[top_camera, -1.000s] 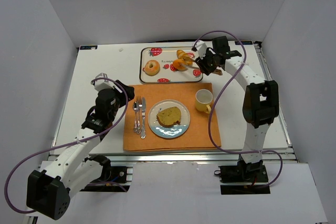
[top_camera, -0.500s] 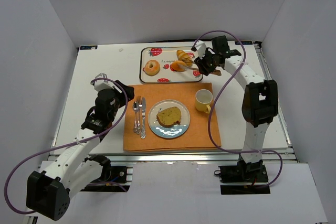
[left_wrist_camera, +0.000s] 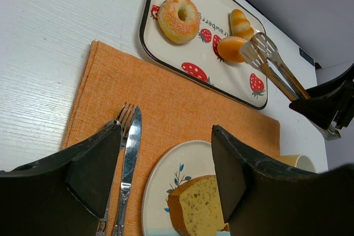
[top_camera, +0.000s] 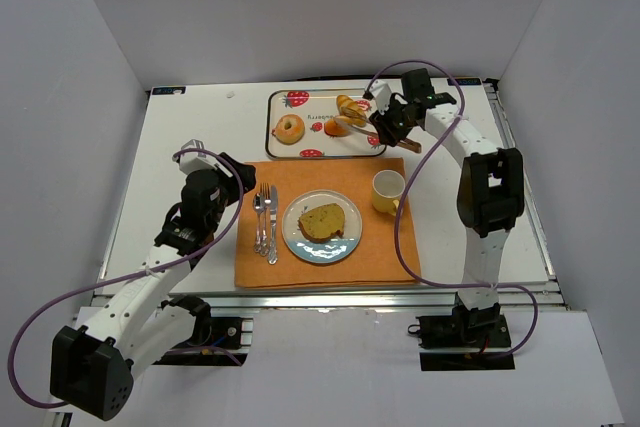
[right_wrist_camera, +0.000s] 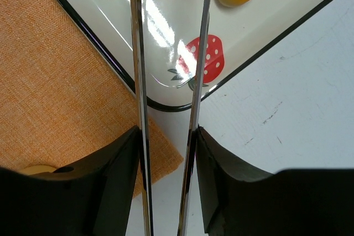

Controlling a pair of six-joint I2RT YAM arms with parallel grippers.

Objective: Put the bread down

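Note:
My right gripper (top_camera: pixel 392 125) holds metal tongs (top_camera: pixel 360 123), whose two arms run between my fingers in the right wrist view (right_wrist_camera: pixel 139 81). The tong tips reach over the strawberry tray (top_camera: pixel 320 143) to an orange bread roll (top_camera: pixel 339 127); a second roll (top_camera: pixel 349 104) lies just behind. In the left wrist view the tips (left_wrist_camera: pixel 260 48) stand beside the roll (left_wrist_camera: pixel 231 48); whether they grip it is unclear. A doughnut (top_camera: pixel 289 128) lies at the tray's left. My left gripper (top_camera: pixel 235 183) is open and empty above the placemat's left part. A bread slice (top_camera: pixel 323 220) lies on the plate (top_camera: pixel 293 237).
The orange placemat (top_camera: pixel 375 247) carries the plate, a fork (top_camera: pixel 259 215) and a knife (top_camera: pixel 272 225) to its left, and a yellow cup (top_camera: pixel 388 191) to its right. The tray stands behind the mat. White walls enclose the table on three sides.
My right gripper with the tongs has barely moved. The left arm has not moved.

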